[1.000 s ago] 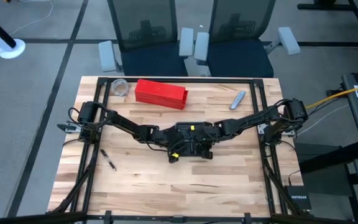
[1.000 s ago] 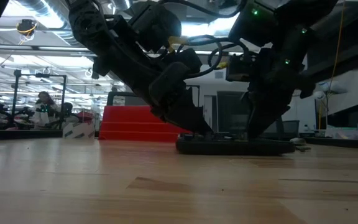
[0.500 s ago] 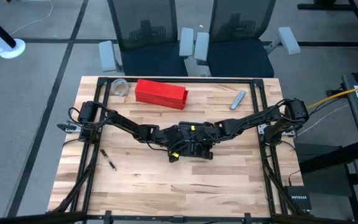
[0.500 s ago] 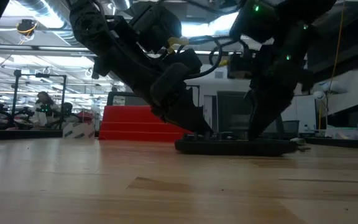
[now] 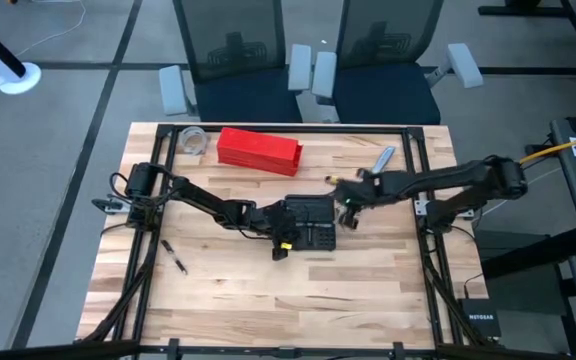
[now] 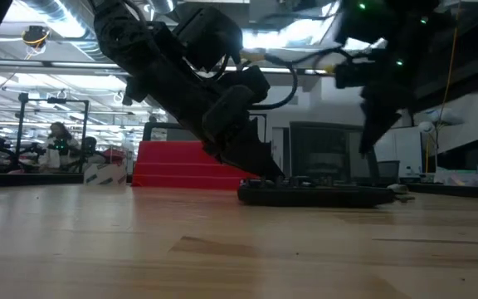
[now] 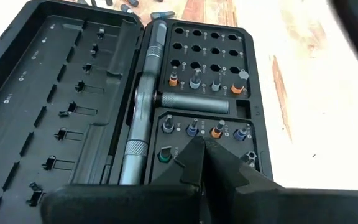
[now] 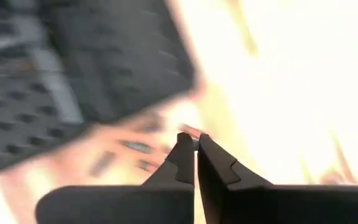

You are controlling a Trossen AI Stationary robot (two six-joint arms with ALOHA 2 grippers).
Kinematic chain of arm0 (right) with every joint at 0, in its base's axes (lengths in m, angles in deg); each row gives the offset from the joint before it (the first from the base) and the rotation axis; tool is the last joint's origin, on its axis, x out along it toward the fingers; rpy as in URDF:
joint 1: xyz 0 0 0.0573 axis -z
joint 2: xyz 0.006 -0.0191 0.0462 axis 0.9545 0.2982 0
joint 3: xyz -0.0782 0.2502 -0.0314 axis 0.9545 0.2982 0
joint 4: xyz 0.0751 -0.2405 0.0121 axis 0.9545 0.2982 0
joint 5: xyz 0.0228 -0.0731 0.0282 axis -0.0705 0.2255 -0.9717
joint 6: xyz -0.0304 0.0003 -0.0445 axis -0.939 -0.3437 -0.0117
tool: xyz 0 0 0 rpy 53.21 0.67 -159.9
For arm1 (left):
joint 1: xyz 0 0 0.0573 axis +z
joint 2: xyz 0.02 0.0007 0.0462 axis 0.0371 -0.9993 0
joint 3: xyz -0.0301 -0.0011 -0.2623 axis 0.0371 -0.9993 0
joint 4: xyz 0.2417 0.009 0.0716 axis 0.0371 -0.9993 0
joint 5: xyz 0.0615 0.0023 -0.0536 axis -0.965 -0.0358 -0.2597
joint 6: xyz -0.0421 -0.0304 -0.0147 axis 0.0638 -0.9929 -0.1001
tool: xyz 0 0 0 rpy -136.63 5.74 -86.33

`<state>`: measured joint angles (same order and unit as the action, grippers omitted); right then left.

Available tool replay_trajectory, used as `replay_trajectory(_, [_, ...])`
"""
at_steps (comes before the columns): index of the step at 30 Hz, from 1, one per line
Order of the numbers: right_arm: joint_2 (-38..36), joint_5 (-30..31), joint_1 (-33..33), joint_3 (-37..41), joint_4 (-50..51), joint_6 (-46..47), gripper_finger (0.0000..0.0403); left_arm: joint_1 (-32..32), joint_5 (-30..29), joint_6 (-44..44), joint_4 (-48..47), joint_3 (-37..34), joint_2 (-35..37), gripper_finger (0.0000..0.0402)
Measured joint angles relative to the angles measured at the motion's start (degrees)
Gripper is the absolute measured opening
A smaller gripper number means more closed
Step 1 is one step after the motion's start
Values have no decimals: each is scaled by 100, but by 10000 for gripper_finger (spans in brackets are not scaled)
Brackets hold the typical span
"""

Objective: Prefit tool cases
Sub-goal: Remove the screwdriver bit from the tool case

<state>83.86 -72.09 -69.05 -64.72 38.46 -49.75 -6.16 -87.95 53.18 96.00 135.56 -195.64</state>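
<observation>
The case (image 5: 306, 222) is lying open mid-table, in front of the red box (image 5: 259, 149), driver and a few bits seated. The left gripper (image 7: 199, 148) is pressing down on the bit tray, fingers closed, holding nothing. The right gripper (image 8: 195, 152), closed and seemingly empty, is moving above the bits (image 5: 349, 217) scattered beside the case. Fitting looks underway; next, probably picking a loose bit.
</observation>
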Motion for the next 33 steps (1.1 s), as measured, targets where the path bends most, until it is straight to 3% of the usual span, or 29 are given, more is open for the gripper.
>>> replay_trajectory(8, [-922, -108, 832, 877, 272, 907, 24, -7, 7, 6, 20, -2, 0, 0])
replay_trajectory(12, [-929, -855, 1173, 1133, 250, 716, 83, 7, 28, 111, 24, -4, 0, 0])
replay_trajectory(18, [-929, -551, 1221, 1178, 259, 629, 194, 9, 28, 448, 36, -9, 68, 0])
replay_trajectory(22, [-929, -777, 1217, 988, 253, 121, 246, 44, 33, 758, -37, 48, 98, 0])
replay_trajectory(28, [-929, -1001, 1214, 640, -107, -247, 267, 176, -51, 1096, -39, 216, 407, 0])
replay_trajectory(33, [-927, -2090, 1044, 544, -1151, -235, 267, 240, -220, 1315, -342, 227, 743, 0])
